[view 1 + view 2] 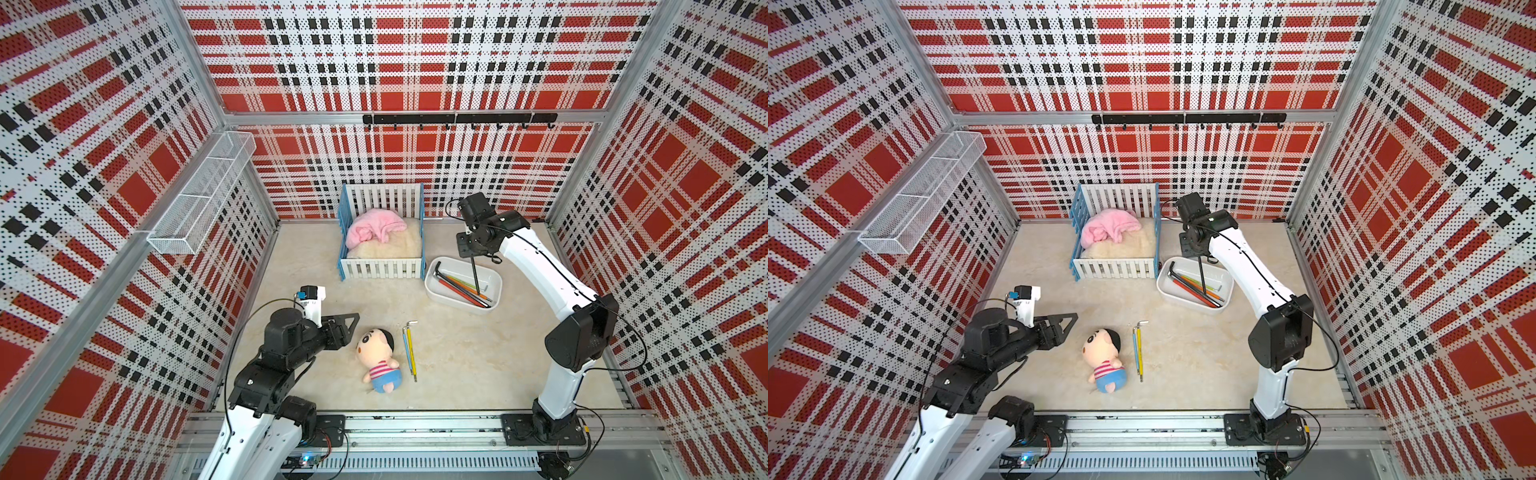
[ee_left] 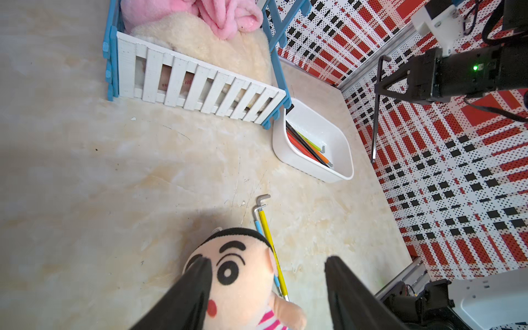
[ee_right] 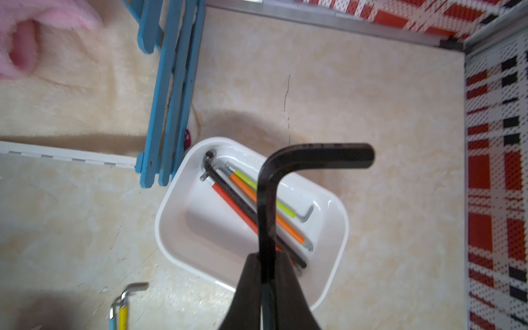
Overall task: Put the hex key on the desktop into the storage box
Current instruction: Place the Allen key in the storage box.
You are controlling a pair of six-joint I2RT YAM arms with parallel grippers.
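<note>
Right pincer (image 3: 267,258) clamps black hex key (image 3: 314,156) over storage box (image 3: 171,211)

Red, black and white plaid walls (image 1: 415,62) enclose me, bearing a black hook rail (image 1: 459,119) and a wire-mesh basket (image 1: 203,195).
</note>
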